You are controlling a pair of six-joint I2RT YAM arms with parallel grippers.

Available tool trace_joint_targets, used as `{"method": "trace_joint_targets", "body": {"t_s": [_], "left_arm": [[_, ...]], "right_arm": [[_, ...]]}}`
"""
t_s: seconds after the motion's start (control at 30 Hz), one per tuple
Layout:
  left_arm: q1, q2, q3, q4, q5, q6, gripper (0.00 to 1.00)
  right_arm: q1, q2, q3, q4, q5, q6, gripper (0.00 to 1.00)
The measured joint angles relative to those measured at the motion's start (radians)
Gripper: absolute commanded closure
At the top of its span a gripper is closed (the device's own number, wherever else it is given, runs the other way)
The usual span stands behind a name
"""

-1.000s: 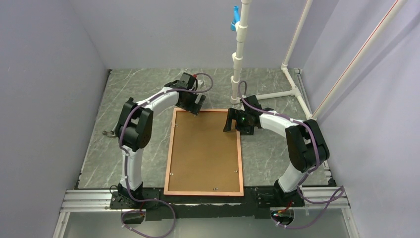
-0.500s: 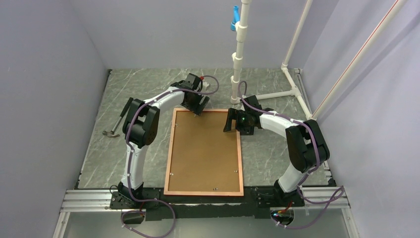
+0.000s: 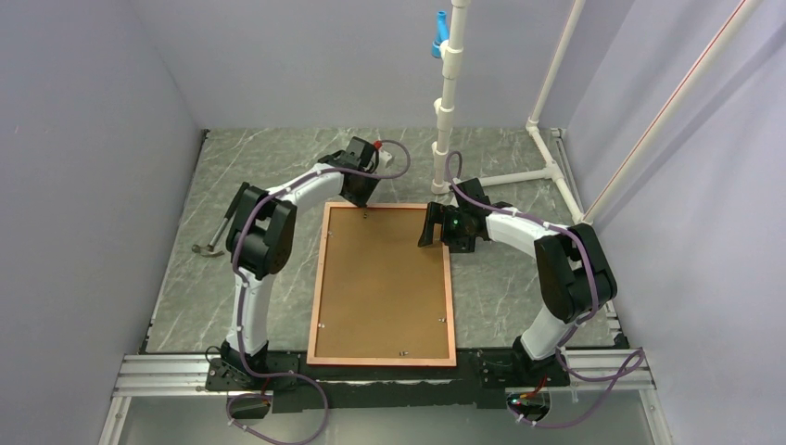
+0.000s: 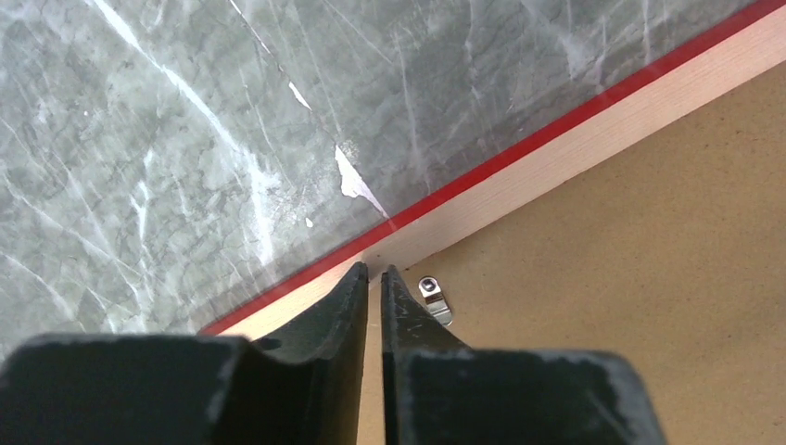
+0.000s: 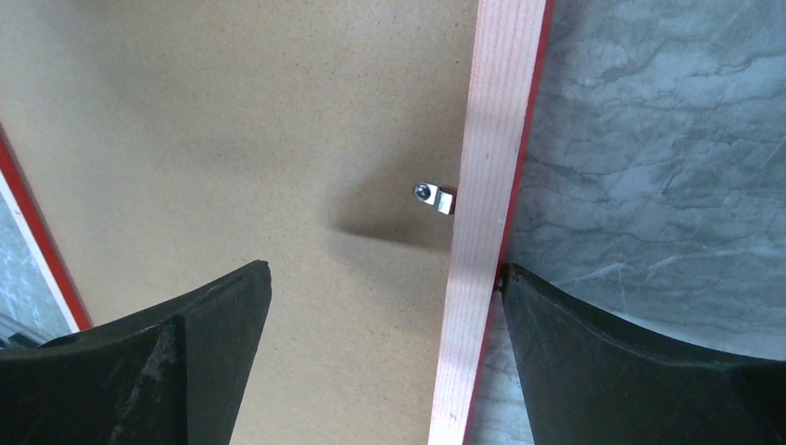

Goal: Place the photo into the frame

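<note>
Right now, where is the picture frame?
In the overhead view the frame lies flat on the table, between the left arm and the right arm, brown backing board facing up.

Thin-edged red rectangular frame (image 3: 316, 278) lies face down in the middle of the grey marbled counter (image 3: 269, 162), with the plain brown backing board (image 3: 382, 283) inside it. The left end effector (image 4: 373, 273) is over the far rail, a small metal clip (image 4: 434, 298) just beside its tips. The right end effector (image 5: 385, 271) straddles the right rail near the far corner, with a second clip (image 5: 434, 197) just inside that rail. A metal claw hammer (image 3: 215, 239) lies far left. A white plastic pipe stand (image 3: 445, 120) rises behind, to the right.
</note>
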Motion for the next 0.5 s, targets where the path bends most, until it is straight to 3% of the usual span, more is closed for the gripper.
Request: {"method": "trace_joint_targets", "body": {"t_s": [0.1,0.3,0.5], "left_arm": [[0.0,-0.005,-0.009,0.006,0.0,-0.006,0.88],[0.005,-0.022,-0.031,0.017,0.009,-0.043,0.3],[0.048,-0.08,-0.109,0.035,0.077,-0.09,0.1]], "right_arm": [[-0.001,0.0,0.0,0.001,0.0,0.0,0.04],[-0.001,0.0,-0.001,0.001,0.0,0.0,0.04],[-0.001,0.0,-0.001,0.001,0.0,0.0,0.04]]}}
